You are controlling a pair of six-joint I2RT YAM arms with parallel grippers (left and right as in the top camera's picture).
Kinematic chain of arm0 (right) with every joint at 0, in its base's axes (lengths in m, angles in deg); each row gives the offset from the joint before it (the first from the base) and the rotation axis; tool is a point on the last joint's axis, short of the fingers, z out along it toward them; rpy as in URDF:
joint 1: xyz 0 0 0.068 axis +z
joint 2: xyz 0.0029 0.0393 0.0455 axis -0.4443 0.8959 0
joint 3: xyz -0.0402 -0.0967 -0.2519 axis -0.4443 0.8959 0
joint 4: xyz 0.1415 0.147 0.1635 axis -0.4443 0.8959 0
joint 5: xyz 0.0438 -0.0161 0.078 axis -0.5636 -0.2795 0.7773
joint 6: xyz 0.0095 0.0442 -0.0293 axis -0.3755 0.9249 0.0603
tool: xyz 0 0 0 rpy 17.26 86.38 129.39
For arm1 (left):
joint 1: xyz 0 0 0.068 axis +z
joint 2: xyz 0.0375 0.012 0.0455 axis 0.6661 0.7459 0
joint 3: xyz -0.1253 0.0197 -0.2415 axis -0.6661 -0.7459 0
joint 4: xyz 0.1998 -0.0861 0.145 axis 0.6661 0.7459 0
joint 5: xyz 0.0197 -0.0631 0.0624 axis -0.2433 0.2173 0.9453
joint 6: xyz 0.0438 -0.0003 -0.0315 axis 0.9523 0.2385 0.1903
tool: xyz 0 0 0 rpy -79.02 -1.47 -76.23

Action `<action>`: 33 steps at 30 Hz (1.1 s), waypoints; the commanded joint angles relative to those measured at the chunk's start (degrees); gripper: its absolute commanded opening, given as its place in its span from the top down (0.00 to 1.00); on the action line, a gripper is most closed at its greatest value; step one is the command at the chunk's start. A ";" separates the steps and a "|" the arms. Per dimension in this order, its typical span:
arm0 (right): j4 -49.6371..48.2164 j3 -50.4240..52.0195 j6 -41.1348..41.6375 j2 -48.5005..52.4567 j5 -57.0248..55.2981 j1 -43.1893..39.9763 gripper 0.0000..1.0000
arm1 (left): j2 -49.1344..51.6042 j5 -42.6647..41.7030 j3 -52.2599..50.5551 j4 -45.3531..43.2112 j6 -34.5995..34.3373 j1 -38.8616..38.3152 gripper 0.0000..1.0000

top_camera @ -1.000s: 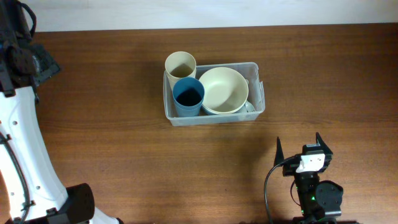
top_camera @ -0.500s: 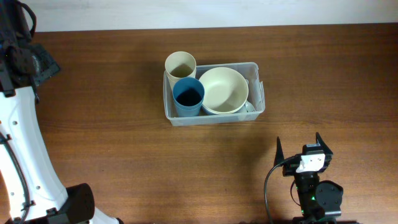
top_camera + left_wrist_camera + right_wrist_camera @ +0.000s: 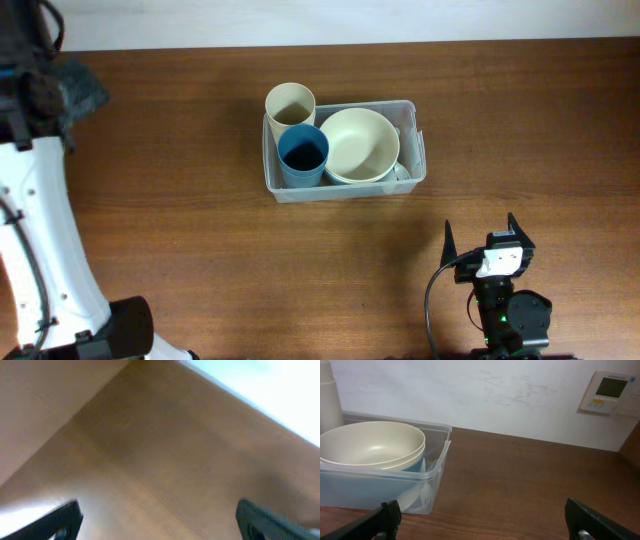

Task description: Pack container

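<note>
Right pincer (image 3: 485,522) is spread wide and empty, low over the wooden surface (image 3: 520,475). The clear container (image 3: 370,487) sits ahead to its left, apart, holding a cream bowl (image 3: 370,445) and a blue cup (image 3: 302,152). Left pincer (image 3: 160,525) is likewise spread, empty, well apart from the container.

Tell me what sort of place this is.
Likely an indoor robot test room: a wooden table, a white wall with a thermostat-like panel, and a white robot arm.
</note>
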 commanded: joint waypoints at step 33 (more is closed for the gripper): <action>0.26 0.39 0.26 -0.63 -1.14 -0.42 0.01 | -77.85 -18.12 -117.46 -99.06 22.12 -9.55 0.00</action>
